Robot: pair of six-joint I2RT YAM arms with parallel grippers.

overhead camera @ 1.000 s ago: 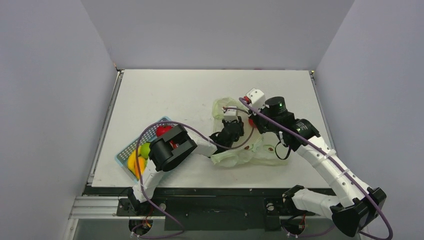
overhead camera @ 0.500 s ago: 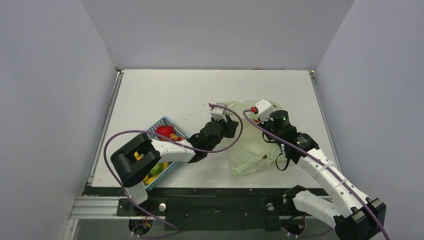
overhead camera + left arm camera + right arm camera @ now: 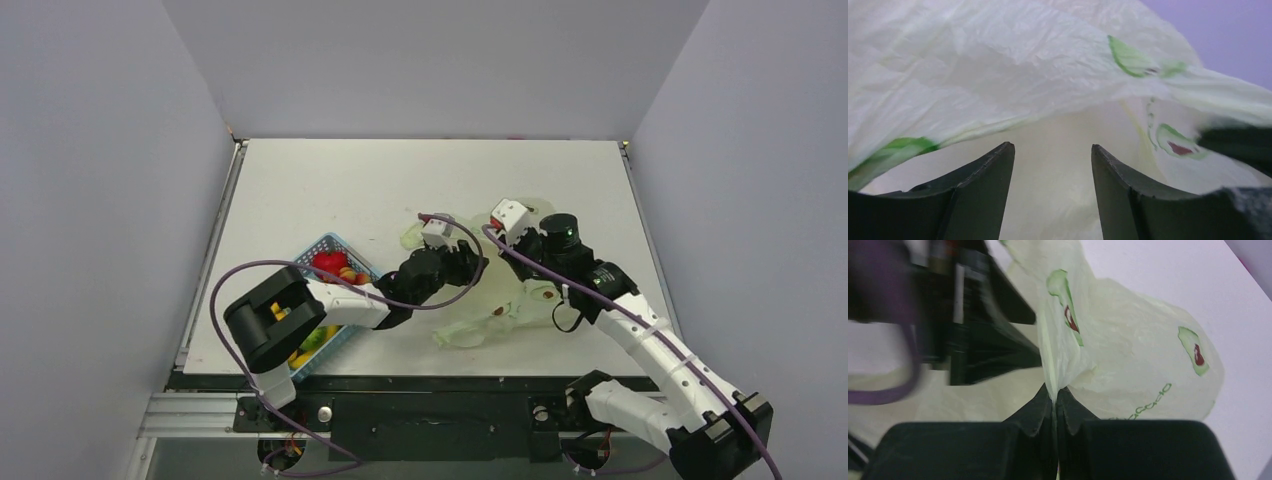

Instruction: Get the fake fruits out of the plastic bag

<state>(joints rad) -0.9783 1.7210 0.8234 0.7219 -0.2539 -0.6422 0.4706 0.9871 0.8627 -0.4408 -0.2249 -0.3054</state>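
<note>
Right fingers (image 3: 1034,412) pinched (left fingers (image 3: 990,172) apart).

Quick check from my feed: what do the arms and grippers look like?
Left arm and right arm: white link shells, black joint housings, a purple cable along each. A green light glows on the right's black wrist joint. Gripper fingers are dark wedges.

The left arm (image 3: 345,305) and the right arm (image 3: 655,345) are both white, with fat black round joints. A thin purple cable (image 3: 213,305) loops along each one. A small white box (image 3: 436,230) sits near the tip of each arm. A tiny green light (image 3: 566,230) glows on a black joint of the right arm. The fingers (image 3: 980,200) are dark, smooth and pointed.
</note>
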